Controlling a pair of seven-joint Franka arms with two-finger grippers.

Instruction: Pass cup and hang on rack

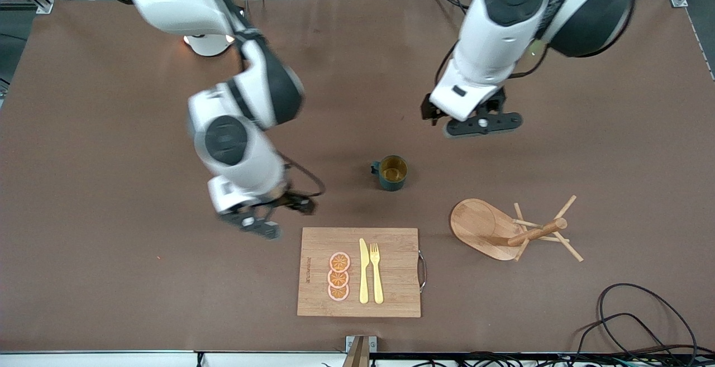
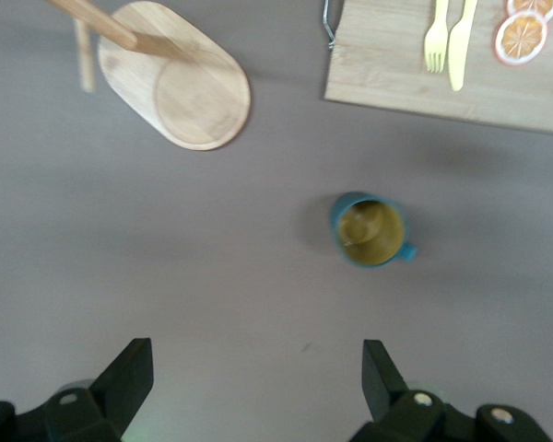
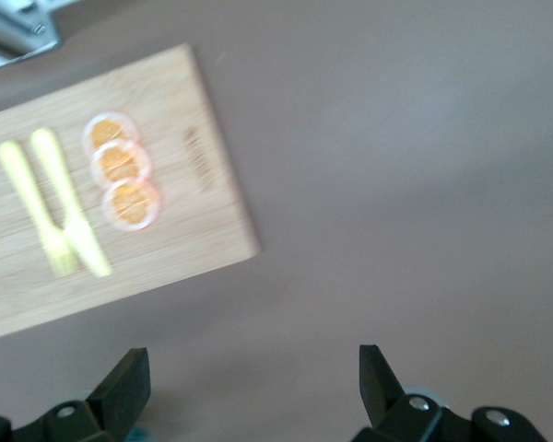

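A: Where's the small dark teal mug (image 1: 392,172)?

B: Upright on the table (image 1: 111,277); near the wooden mug tree (image 1: 511,228); left gripper (image 2: 258,382) and right gripper (image 3: 249,382) both have fingers apart, empty.

A: Handling?

B: Likely light, rigid, smooth; pinch 1 wall.

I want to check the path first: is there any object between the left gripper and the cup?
Nothing visible. The left gripper hangs open over bare table, and only tabletop lies between it and the cup. The rack and cutting board lie nearer the front camera, off that path.
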